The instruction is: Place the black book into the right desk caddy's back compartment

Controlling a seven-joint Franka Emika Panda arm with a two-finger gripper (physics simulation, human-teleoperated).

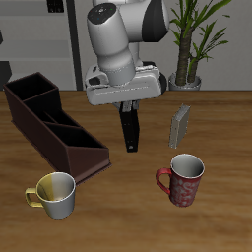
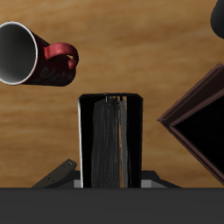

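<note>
The black book hangs upright from my gripper, which is shut on its top edge. It is over the table between the right desk caddy and a grey patterned book. The caddy is a long dark maroon tray with dividers, running from the back of the table towards the front. The book is beside the caddy's nearer end, apart from it. In the wrist view the black book fills the middle, held between my fingers, with a corner of the caddy beside it.
A red mug stands near the front edge and also shows in the wrist view. A yellow mug stands in front of the caddy's nearer end. A potted plant stands at the back.
</note>
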